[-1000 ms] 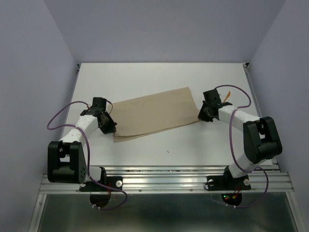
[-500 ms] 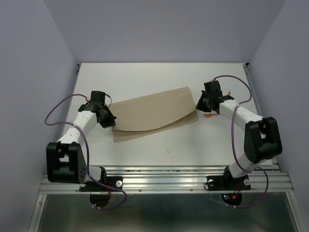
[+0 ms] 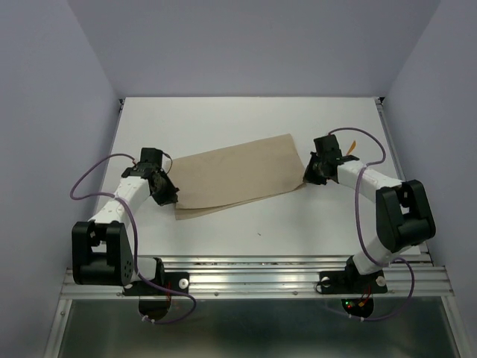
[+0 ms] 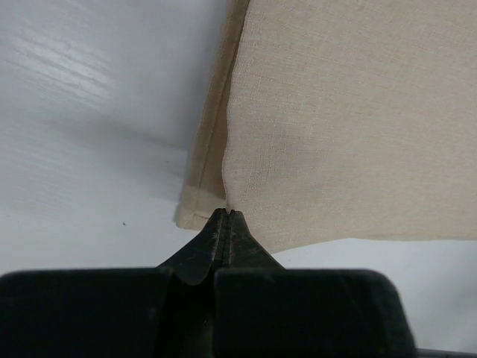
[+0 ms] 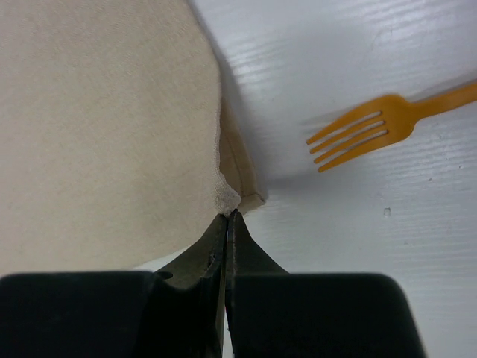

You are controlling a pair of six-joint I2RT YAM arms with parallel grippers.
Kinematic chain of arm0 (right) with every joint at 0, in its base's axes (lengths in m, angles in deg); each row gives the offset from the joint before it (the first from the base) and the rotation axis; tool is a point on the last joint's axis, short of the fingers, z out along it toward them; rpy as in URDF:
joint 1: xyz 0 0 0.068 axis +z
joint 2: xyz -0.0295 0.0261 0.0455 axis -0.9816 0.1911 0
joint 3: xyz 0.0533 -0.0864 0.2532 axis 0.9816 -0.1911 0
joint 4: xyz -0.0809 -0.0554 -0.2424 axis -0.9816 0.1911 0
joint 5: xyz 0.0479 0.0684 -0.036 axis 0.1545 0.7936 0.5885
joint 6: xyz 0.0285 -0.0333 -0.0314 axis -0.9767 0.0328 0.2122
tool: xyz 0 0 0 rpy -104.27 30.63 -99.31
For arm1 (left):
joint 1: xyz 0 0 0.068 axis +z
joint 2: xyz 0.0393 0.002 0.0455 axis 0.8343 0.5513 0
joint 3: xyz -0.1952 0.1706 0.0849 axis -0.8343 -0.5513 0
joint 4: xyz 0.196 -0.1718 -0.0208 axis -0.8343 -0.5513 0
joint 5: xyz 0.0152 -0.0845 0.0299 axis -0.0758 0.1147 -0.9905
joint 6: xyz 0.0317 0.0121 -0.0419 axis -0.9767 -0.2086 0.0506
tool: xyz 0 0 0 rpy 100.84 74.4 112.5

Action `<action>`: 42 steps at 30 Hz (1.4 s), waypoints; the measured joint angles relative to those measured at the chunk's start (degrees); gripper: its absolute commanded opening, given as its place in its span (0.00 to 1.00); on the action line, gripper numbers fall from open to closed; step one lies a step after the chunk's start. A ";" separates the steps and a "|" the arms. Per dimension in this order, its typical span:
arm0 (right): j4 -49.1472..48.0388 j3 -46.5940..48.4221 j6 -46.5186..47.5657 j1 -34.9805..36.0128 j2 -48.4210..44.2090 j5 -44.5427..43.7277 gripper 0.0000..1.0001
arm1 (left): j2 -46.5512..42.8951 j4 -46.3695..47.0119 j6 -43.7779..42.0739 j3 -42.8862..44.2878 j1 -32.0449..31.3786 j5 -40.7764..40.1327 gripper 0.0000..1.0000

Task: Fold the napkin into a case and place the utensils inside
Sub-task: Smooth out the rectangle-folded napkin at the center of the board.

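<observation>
The tan napkin (image 3: 238,175) lies folded in two layers across the middle of the white table (image 3: 223,119). My left gripper (image 3: 171,195) is shut on the upper layer's left corner; in the left wrist view the cloth (image 4: 335,112) runs into the closed tips of this gripper (image 4: 226,213), with the lower layer's hem beside them. My right gripper (image 3: 309,176) is shut on the upper layer's right corner, as the right wrist view shows, cloth (image 5: 104,127) meeting gripper (image 5: 229,215). An orange fork (image 5: 365,134) lies just right of that corner; only a sliver of this fork (image 3: 352,145) shows from above.
Purple cables (image 3: 93,179) loop beside both arms. Grey walls enclose the table on three sides. The aluminium rail (image 3: 253,277) with the arm bases runs along the near edge.
Half a second ago both grippers had drawn the upper layer up and away, bowing its near edge. They have since come back toward me, and the layer lies flatter, the lower layer mostly covered again.
</observation>
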 measured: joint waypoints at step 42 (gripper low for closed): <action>0.20 2.82 0.55 0.00 4.79 -1.14 0.01 | -0.83 0.83 0.20 -5.95 1.86 4.39 0.00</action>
